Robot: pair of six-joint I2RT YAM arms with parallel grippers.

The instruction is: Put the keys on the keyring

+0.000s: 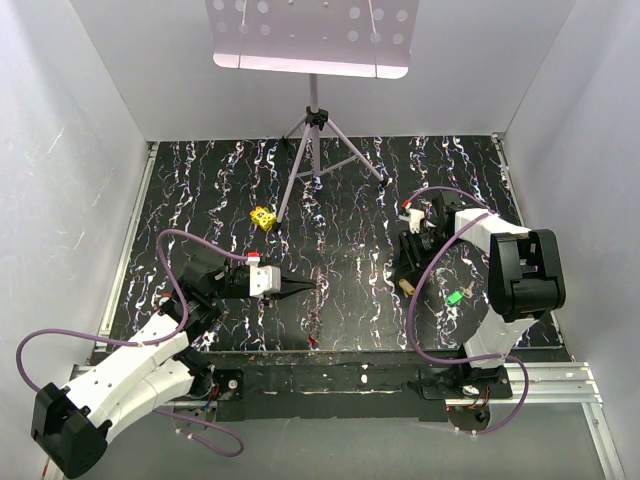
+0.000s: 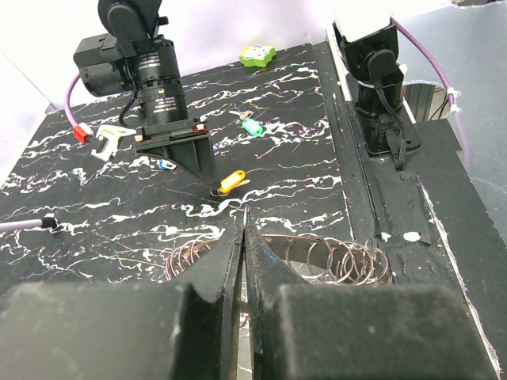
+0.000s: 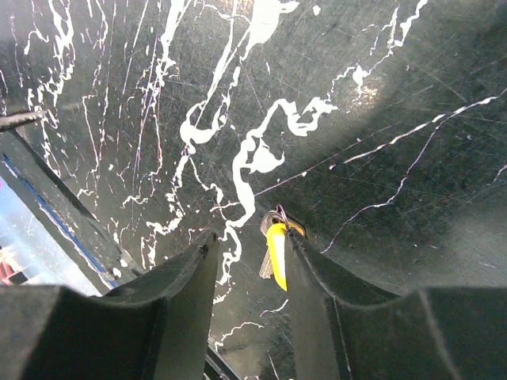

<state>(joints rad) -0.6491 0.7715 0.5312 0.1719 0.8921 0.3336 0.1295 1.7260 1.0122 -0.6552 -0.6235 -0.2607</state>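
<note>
- My left end effector (image 2: 245, 237) is nearest. Its jaws are pressed together right at the keyring (image 2: 325, 257), which is held up well above the tabletop (image 1: 350, 200). The wire is pinched.
- Further out, my right end effector (image 3: 252, 239) points down, jaws apart, straddling the yellow-headed key (image 3: 276, 253) without gripping it.
- A green-headed key (image 2: 252, 127) lies beyond.

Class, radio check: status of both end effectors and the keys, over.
Left end effector shut on keyring. Right end effector open, straddling yellow key. No obstruction seen.
</note>
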